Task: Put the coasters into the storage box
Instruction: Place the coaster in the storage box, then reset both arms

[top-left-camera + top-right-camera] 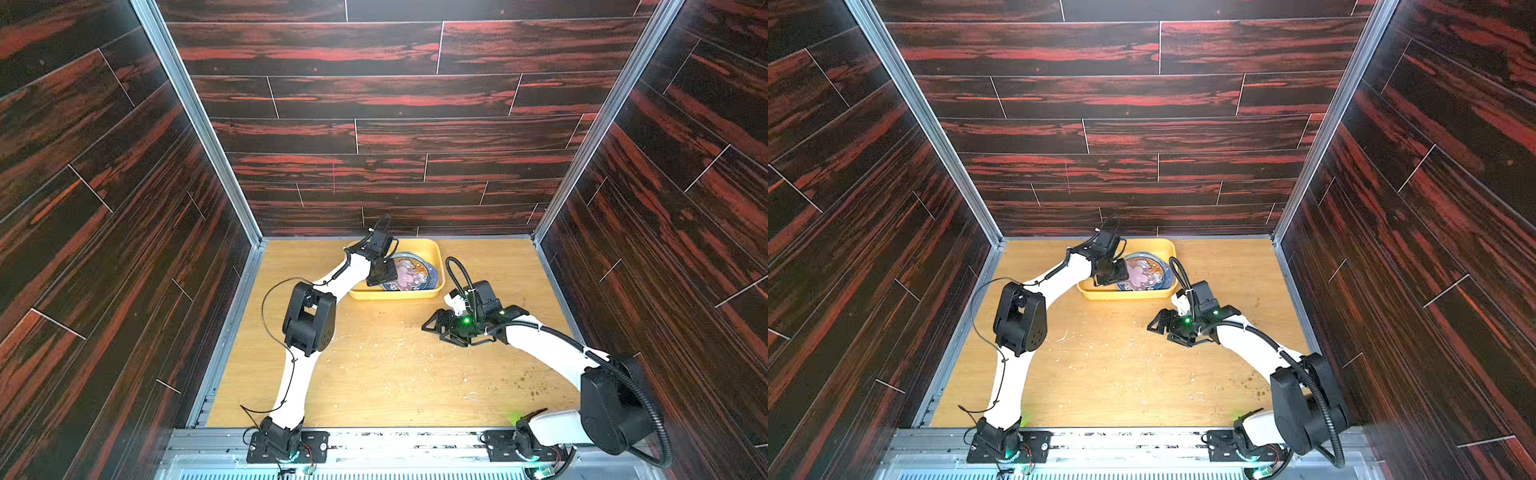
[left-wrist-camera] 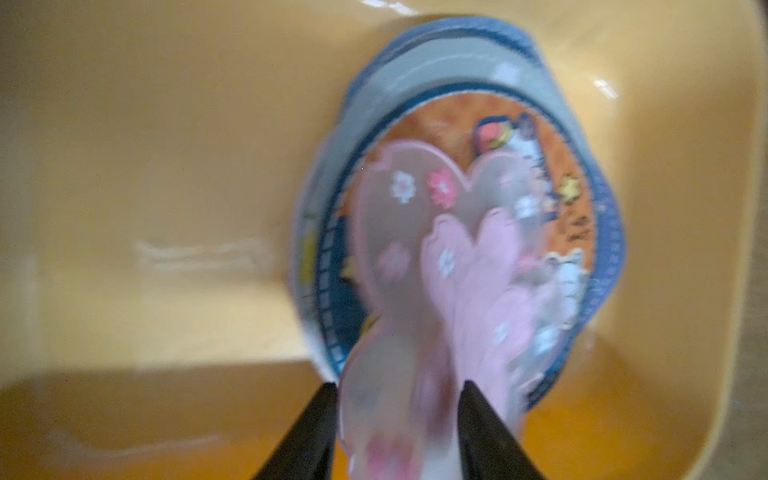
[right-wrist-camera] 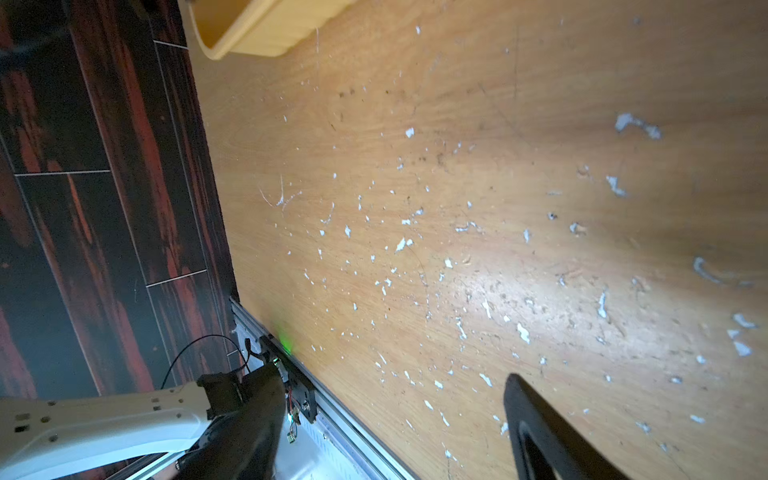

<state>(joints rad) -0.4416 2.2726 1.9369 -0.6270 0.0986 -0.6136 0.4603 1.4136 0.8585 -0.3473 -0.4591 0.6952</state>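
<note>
the coasters (image 1: 411, 272) lay stacked in the storage box (image 1: 395, 296), at the far middle of the tabletop (image 1: 374, 374). the left wrist view showed a pink blossom coaster (image 2: 415, 249) on top of a round blue-rimmed cartoon coaster (image 2: 582, 232), all blurred. the left gripper (image 2: 399, 390) hung over the box's left part, its fingers parted with the pink coaster's petal between the tips; contact could not be told. the right gripper (image 1: 432, 326) hovered near and right of the box, fingers spread wide and empty.
</note>
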